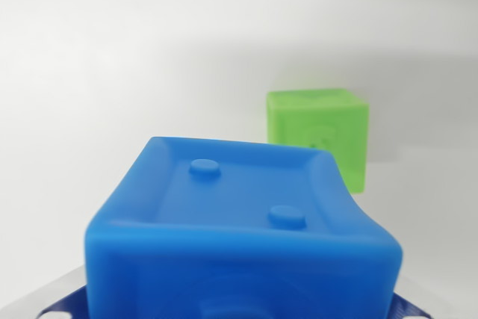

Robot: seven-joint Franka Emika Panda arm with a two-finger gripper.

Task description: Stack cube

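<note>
Close against the wrist camera sits the blue cube [239, 237], seemingly carried by the end effector, whose grip I cannot confirm; the green cube [320, 136] rests beyond on the white worktop [112, 57]. Transport step: next, centre blue above green and lower. No readable writing.

A blue cube [243, 237] with 2 raised studs fills the foreground nearest the gripper; a green cube [320, 131] stands beyond it.
</note>
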